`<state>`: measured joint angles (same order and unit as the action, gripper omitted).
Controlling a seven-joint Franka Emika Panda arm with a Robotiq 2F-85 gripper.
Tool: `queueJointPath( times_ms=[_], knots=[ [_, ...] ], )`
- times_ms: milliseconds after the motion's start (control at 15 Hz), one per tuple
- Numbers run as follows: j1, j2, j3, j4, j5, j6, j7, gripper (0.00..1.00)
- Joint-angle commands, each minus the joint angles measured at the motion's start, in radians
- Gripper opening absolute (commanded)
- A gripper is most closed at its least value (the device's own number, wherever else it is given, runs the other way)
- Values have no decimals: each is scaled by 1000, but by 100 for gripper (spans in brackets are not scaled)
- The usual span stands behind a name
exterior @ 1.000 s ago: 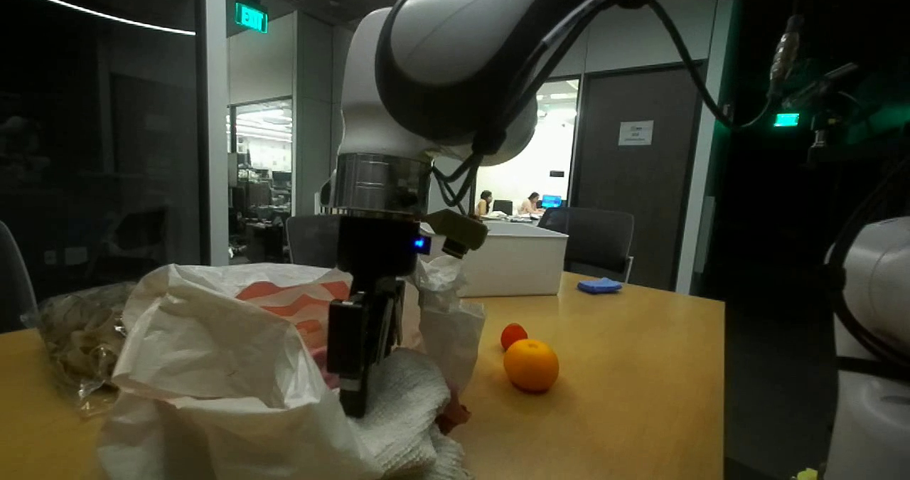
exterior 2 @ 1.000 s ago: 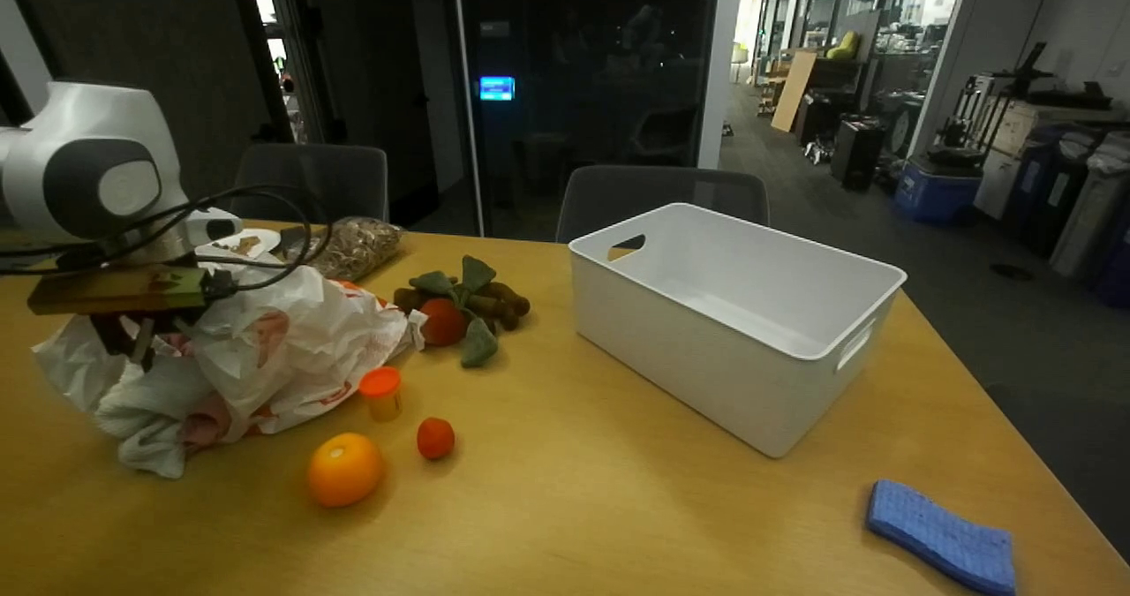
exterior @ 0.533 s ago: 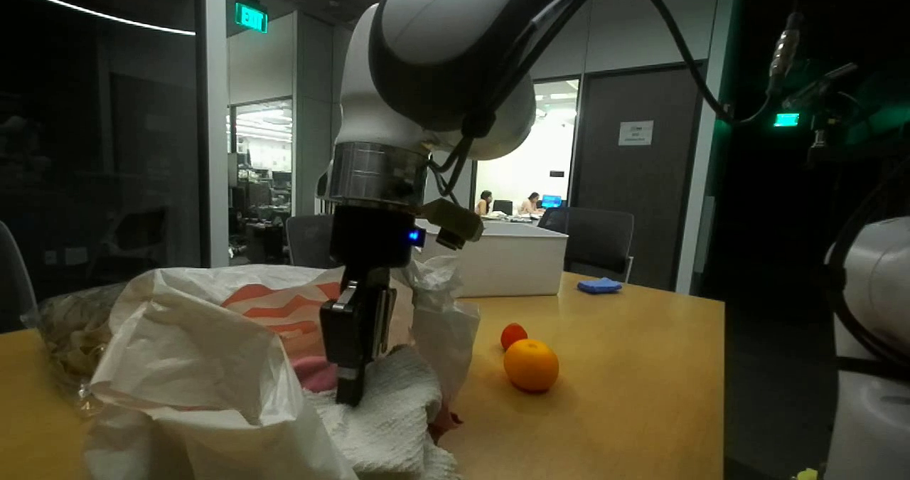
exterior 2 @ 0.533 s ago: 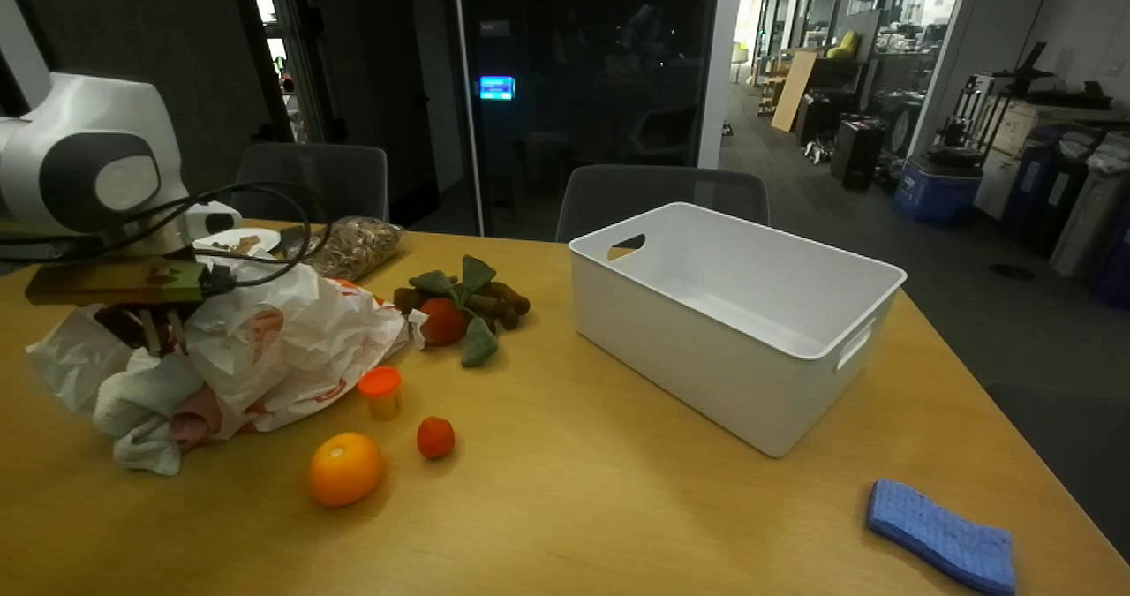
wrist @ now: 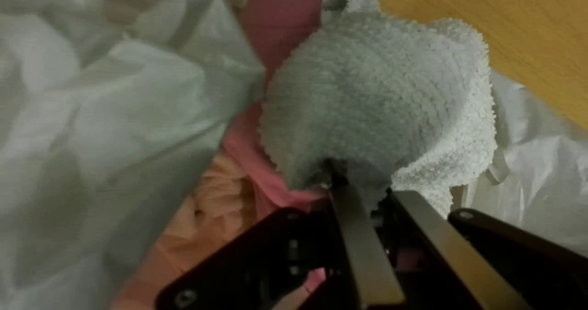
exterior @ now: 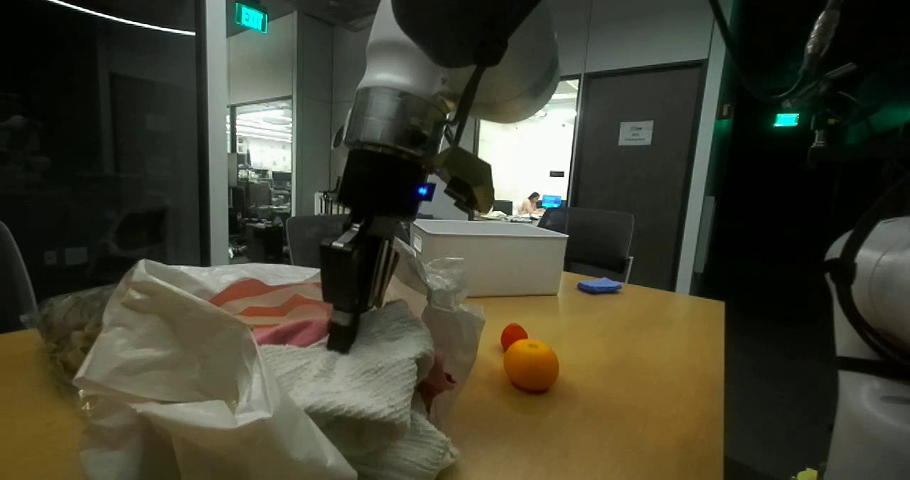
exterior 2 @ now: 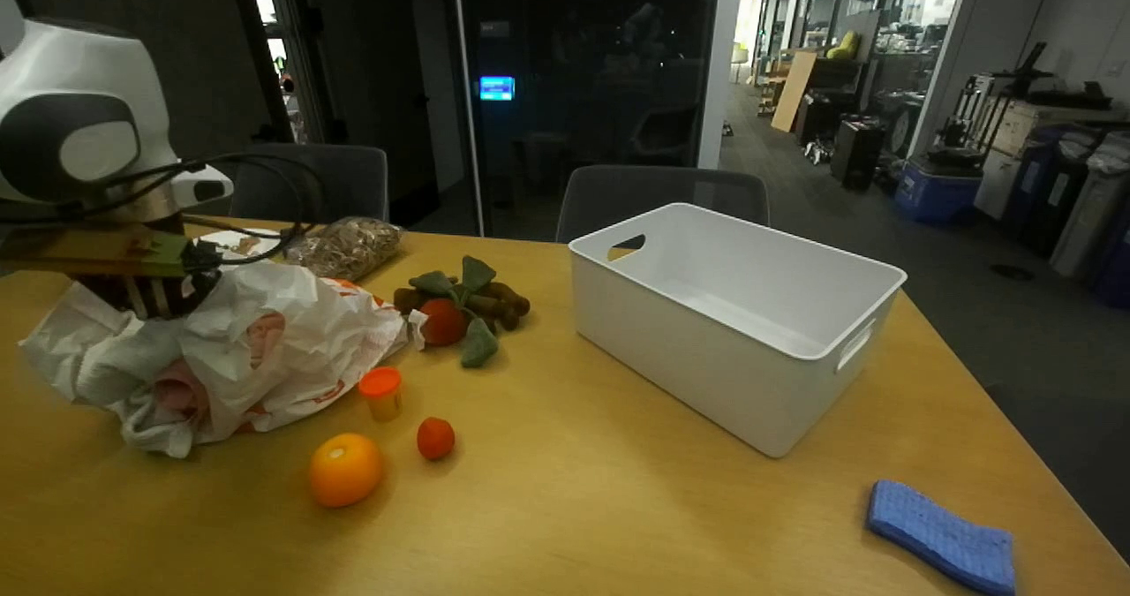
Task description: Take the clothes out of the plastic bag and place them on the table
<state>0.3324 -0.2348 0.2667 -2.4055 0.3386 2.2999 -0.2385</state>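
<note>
A white plastic bag [exterior: 178, 387] with red print lies crumpled on the wooden table [exterior: 611, 402], its mouth open. White terry cloth [exterior: 348, 395] bulges out of that mouth, and its lower end hangs down by the tabletop. Pink clothing [wrist: 248, 149] sits beside it, partly covered by the bag. My gripper [exterior: 343, 339] points down into the white cloth, shut on a pinched fold of it. In the wrist view the fold runs up between the close-set fingers [wrist: 363, 245]; the fingertips are partly buried. The bag's deeper contents are hidden.
Near the bag are an orange [exterior 2: 346, 470], a small red ball [exterior 2: 435, 438], an orange-lidded jar [exterior 2: 381, 393] and a leafy plush item [exterior 2: 477, 313]. A clear bag of dried stuff [exterior 2: 349, 247] lies behind. A white bin [exterior 2: 689, 349] and blue cloth [exterior 2: 940, 534] stand further off.
The jaws have come together on the white cloth. Gripper and arm have risen and tilted, drawing the cloth's upper part up. The bag's near edge has shifted slightly outward.
</note>
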Motion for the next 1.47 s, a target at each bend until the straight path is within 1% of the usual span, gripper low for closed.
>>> queueJointPath(
  times_ms=[0, 267, 333, 533, 800, 933, 1067, 1200, 1267, 1400],
  knots=[
    [17, -174, -24, -50, 21, -44, 19, 7],
    [28, -344, -47, -90, 12, -114, 56, 7],
    [31, -397, -51, -108, 10, -110, 65, 7],
    [34, -551, -58, -170, 6, -51, 98, 8],
    [2, -750, -59, -251, -10, -48, 213, 7],
    [-15, -856, -74, -300, -9, -61, 262, 7],
    [-48, -946, -89, -350, -17, -67, 303, 7],
    [-96, -1026, -115, -400, -30, -75, 335, 7],
    [-135, -1008, -134, -339, -49, -111, 354, 7],
    [-199, -1072, -173, -357, -73, -136, 377, 7]
  ],
)
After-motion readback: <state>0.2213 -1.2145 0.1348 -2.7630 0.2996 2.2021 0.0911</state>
